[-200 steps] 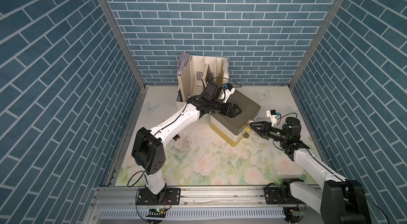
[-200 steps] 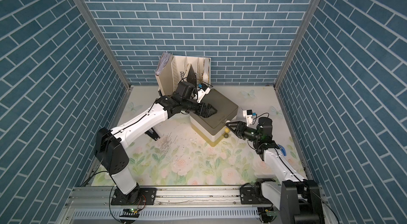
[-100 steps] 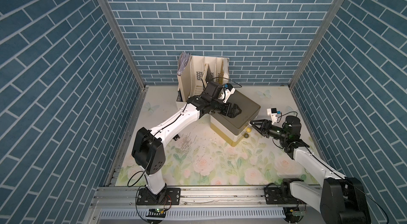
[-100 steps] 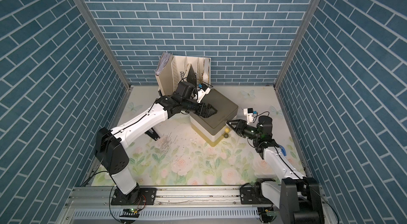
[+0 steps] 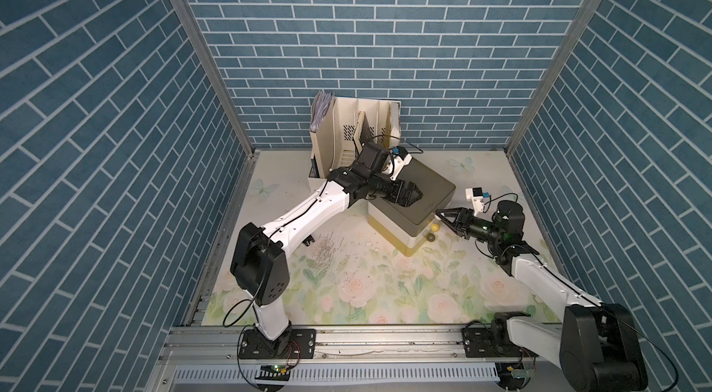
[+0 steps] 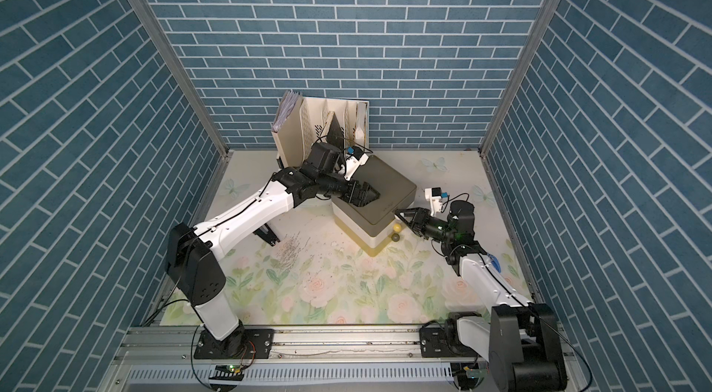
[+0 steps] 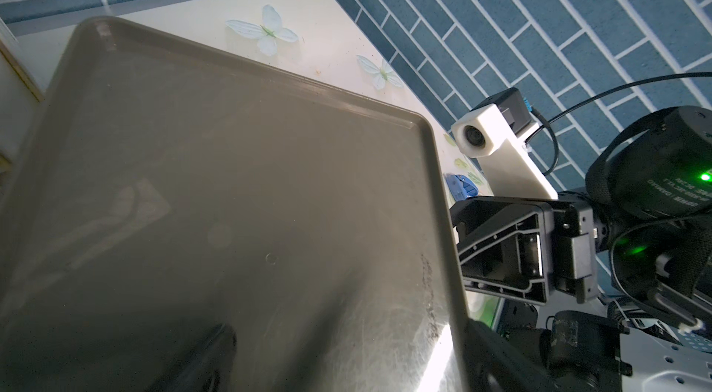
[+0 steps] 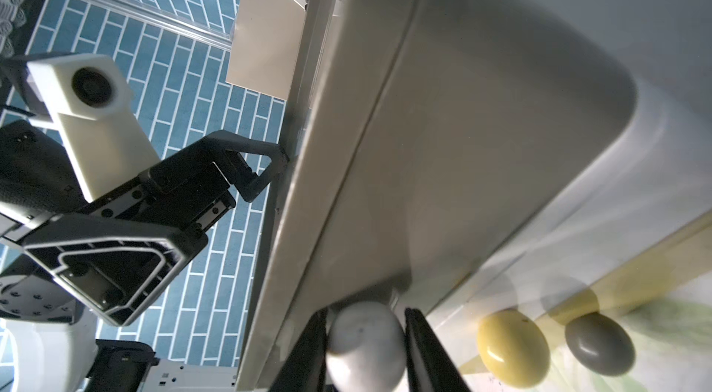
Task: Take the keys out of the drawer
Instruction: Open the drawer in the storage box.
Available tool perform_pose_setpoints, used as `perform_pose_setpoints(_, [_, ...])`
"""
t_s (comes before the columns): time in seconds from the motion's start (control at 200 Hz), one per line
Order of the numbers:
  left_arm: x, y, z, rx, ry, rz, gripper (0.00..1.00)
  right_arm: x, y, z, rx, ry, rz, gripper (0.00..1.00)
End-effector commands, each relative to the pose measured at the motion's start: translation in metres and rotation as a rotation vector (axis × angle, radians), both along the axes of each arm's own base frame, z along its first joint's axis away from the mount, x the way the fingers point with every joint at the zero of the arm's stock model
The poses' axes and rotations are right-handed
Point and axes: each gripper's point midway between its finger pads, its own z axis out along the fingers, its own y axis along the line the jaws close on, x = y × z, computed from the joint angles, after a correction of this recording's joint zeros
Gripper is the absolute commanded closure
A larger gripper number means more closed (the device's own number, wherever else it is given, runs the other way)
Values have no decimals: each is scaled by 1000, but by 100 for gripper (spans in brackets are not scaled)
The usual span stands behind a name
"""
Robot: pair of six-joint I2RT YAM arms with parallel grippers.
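Keys: not visible in any view. The drawer unit (image 5: pixel 431 187) that the task concerns stands at mid-table, and its fronts look flush in both top views.

Right gripper (image 5: pixel 440 215): positioned at the front face of the unit. In the right wrist view its two black fingers (image 8: pixel 427 355) bracket the pale knob (image 8: pixel 366 344), the uppermost of three, with both inner faces against the sides of the knob. That view is slightly blurred. Just beside it on the same front are the yellow knob (image 8: pixel 512 347) and the grey knob (image 8: pixel 599 344), both free.

Left gripper (image 5: pixel 418 195): lying over the taupe top of the unit with its jaws spread wide and nothing between them. The right wrist view shows one fingertip (image 8: pixel 277 157) touching the top edge of the unit.

Surroundings: a cream file organiser (image 5: pixel 358 132) stands against the back wall, just behind the unit. A blue claw-shaped tool (image 6: pixel 495 265) lies on the floral table cover (image 5: pixel 385 293) beside the right arm. A patch of small scattered debris (image 5: pixel 323 253) lies in front of the left arm.
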Motion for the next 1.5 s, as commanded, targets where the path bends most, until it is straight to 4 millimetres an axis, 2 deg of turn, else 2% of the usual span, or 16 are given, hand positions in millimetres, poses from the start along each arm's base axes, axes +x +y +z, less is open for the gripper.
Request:
perform_pose_setpoints(0.0, [-5,-2,-12,27,34,-17,3,6,5,18,15,-51,4,69])
perform_pose_setpoints(0.355, [-3,-2,-18,38,46,-10,3,2,3,17,1,-56,-1,85])
perform_pose_setpoints(0.475, [-3,-2,-20,41,51,-6,3,2,-5,15,-15,-53,-17,90])
perform_pose_setpoints(0.86, [-3,-2,-24,49,65,-6,4,-13,-17,12,-18,-52,-25,94])
perform_pose_setpoints(1.495, [-4,-1,-27,53,77,-1,3,-50,-40,-4,-59,3,-24,95])
